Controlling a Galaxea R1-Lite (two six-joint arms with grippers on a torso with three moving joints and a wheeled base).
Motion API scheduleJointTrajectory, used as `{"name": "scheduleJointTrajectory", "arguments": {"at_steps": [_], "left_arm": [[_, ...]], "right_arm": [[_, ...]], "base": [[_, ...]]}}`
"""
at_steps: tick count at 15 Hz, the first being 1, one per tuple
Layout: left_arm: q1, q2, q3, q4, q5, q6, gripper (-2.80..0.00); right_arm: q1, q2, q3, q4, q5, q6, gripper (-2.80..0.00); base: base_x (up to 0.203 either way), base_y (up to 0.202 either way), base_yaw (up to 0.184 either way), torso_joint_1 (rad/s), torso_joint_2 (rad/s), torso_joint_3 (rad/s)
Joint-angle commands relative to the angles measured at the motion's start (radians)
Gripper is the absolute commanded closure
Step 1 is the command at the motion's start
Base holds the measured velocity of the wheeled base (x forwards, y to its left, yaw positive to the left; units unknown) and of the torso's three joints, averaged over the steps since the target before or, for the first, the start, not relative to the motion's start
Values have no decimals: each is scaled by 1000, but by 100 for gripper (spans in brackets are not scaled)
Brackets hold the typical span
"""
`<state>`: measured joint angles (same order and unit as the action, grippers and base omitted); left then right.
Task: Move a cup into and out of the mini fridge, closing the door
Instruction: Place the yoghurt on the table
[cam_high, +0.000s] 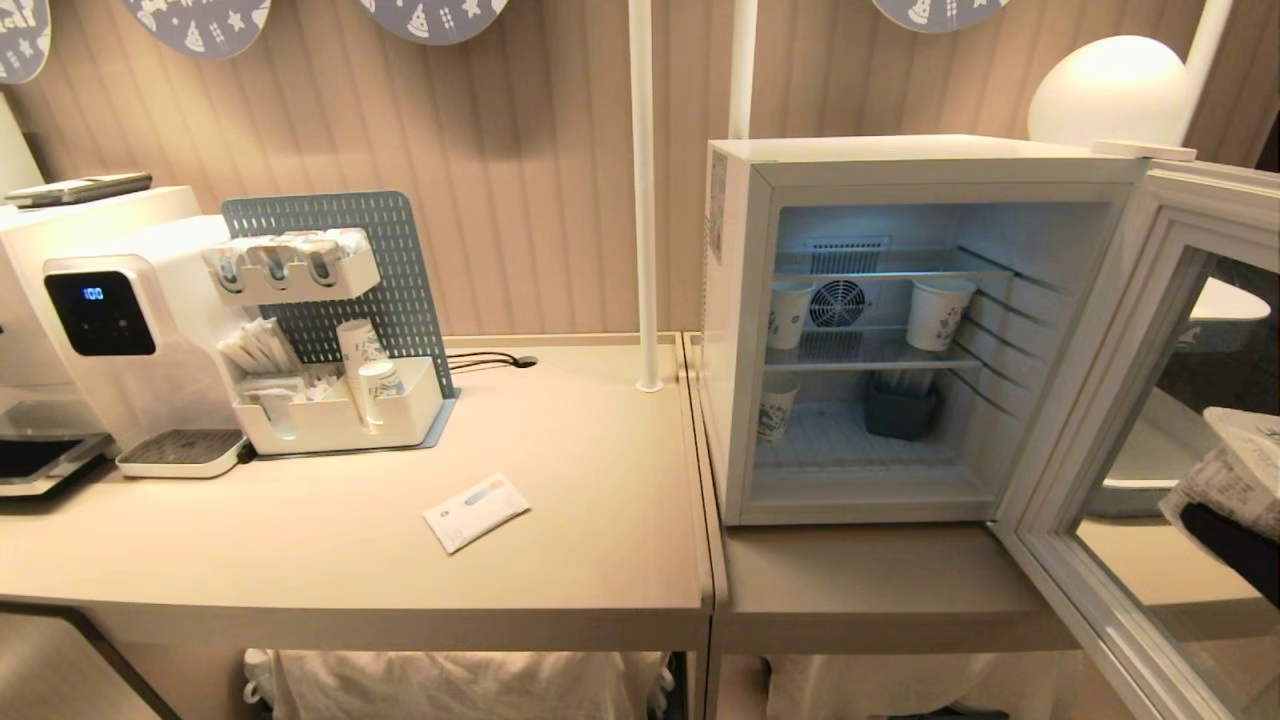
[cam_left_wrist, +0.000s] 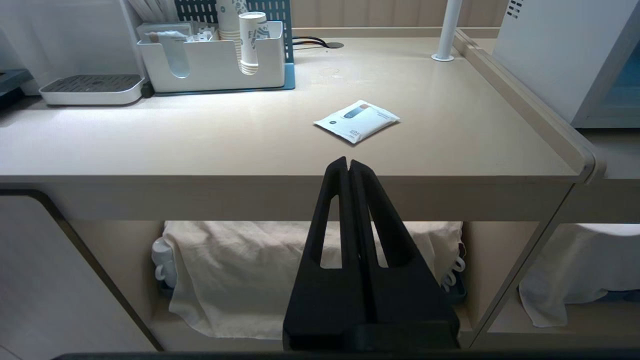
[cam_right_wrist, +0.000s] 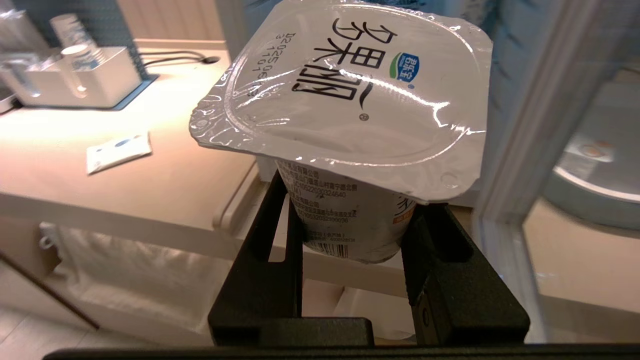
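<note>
The mini fridge (cam_high: 738, 300) stands on the right counter, lit inside, and its door (cam_high: 1105, 400) is swung wide open to the right. My right gripper (cam_right_wrist: 350, 205) is shut on the cup (cam_right_wrist: 350, 90), a squat tub with a white foil lid printed in black characters, and its fingers clamp the tapered body below the lid. In the head view the cup (cam_high: 1240, 465) and the right gripper (cam_high: 1232, 540) show at the far right edge, in front of the door's glass and outside the fridge. My left gripper (cam_left_wrist: 348, 163) is shut and empty, parked in front of the left counter's edge.
Three tall paper cups (cam_high: 937, 312) and a dark bin (cam_high: 900, 410) sit on the fridge shelves. A white sachet (cam_high: 476, 511) lies on the left counter. An organiser with cups (cam_high: 340, 400), a dispenser (cam_high: 100, 320) and a white pole (cam_high: 642, 200) stand behind.
</note>
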<state>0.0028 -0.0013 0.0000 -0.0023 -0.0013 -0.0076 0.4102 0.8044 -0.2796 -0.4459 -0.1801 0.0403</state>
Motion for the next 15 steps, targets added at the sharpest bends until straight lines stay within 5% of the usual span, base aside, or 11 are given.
{"name": "scheduleJointTrajectory", "arguments": {"at_steps": [1,7,15], "left_arm": [[0,1,2,-1,0,0,0],[0,1,2,-1,0,0,0],[0,1,2,-1,0,0,0]], "right_arm": [[4,-79,-7,18,-20,0,0],[4,-258,-58,245,-49,-65,0],[-32,-329,-46,297,-22,-67,0]], "base": [[0,0,0,0,0,0],[0,0,0,0,0,0],[0,0,0,0,0,0]]}}
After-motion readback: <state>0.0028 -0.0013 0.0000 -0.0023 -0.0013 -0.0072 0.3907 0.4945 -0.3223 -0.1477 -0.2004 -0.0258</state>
